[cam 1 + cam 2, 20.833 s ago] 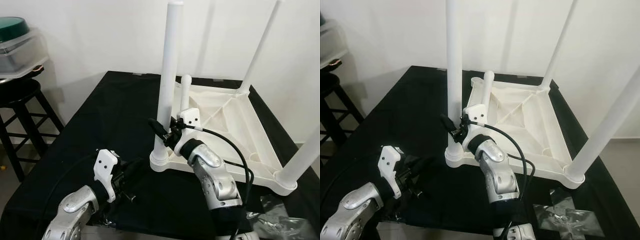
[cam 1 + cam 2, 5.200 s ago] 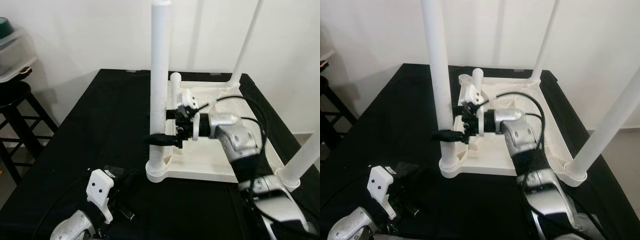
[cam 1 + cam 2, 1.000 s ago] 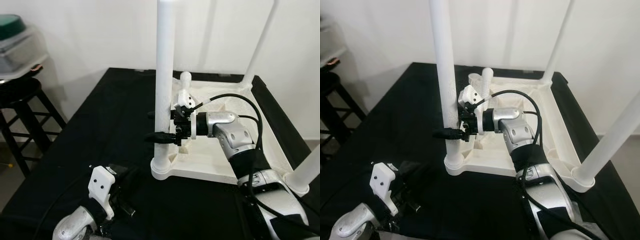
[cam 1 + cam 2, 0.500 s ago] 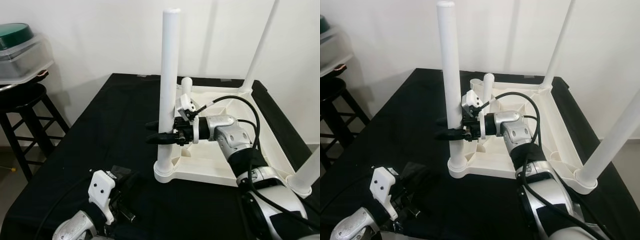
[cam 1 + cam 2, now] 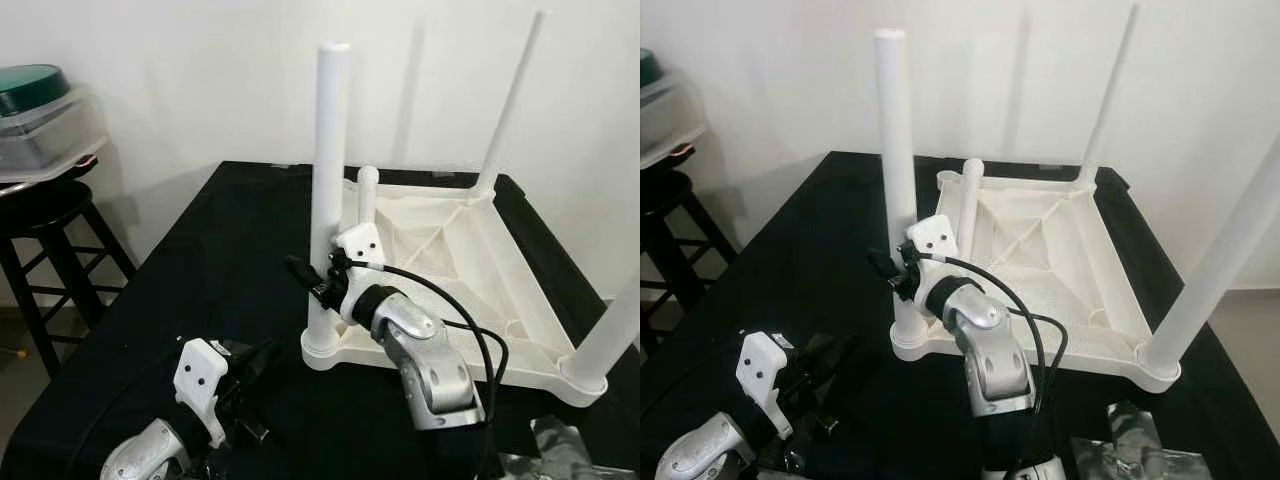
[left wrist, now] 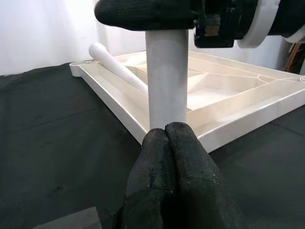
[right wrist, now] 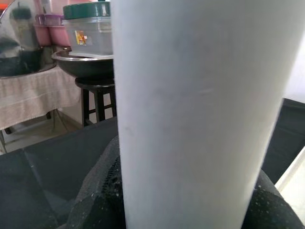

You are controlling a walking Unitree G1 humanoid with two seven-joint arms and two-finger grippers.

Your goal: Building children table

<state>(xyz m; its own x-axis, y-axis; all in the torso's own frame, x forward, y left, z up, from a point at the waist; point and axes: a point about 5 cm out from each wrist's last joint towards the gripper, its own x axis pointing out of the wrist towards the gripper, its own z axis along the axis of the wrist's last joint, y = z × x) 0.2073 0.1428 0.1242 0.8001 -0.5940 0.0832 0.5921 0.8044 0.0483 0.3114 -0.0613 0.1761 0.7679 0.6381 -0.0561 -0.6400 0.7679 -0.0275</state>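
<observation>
Right gripper (image 5: 308, 277) has swung round the near-left leg (image 5: 326, 170) since a moment ago, elbow now bent beneath it; fingers clamp the leg just above its socket. Upturned white tabletop (image 5: 470, 270) sits on the black table (image 5: 200, 260), three legs upright, one loose leg (image 5: 365, 195) lying inside. Left gripper (image 6: 167, 138) rests low, fingers pressed together.

Upturned tabletop (image 5: 455, 250) lying on the table (image 5: 220, 250), near-left leg (image 5: 326, 180) upright in its corner socket, loose leg (image 5: 366, 195) lying inside just behind it — stool (image 5: 45, 200) far left, beside the table, container (image 5: 45, 105) on it
</observation>
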